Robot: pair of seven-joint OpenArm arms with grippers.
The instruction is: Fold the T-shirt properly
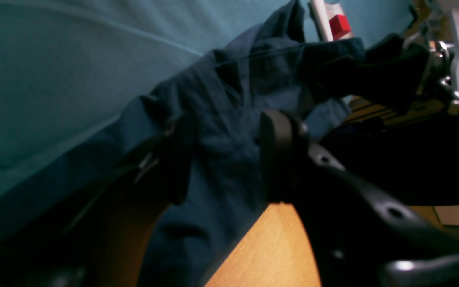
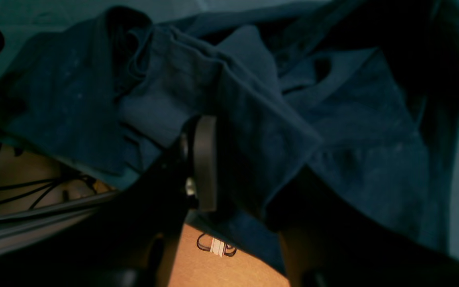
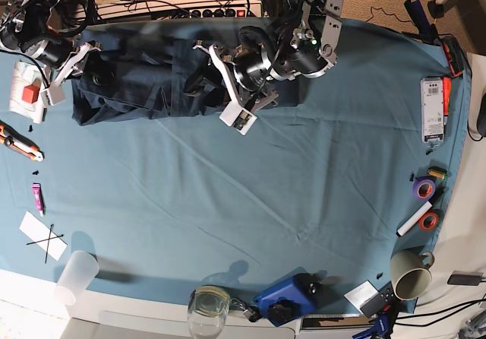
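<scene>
The dark navy T-shirt (image 3: 144, 80) lies bunched in a wide band along the far edge of the teal tablecloth (image 3: 250, 202). My left gripper (image 3: 203, 71) is at the shirt's middle-right part. In the left wrist view the left gripper (image 1: 225, 163) has its jaws part open at the T-shirt (image 1: 221, 99). My right gripper (image 3: 80, 61) is at the shirt's left end. In the right wrist view the right gripper (image 2: 245, 179) pinches the T-shirt (image 2: 253, 99) between its grey pad (image 2: 205, 159) and the dark other finger. The collar and label are hidden.
At the left lie a red cube (image 3: 30, 93) on white paper, an orange-handled tool (image 3: 19, 143) and a paper with an X (image 3: 42, 236). Along the front stand a plastic cup (image 3: 74, 277), a glass (image 3: 209, 305), a blue device (image 3: 285, 297) and a mug (image 3: 410, 273). Tape rolls (image 3: 423, 188) and a box (image 3: 430, 109) are at the right.
</scene>
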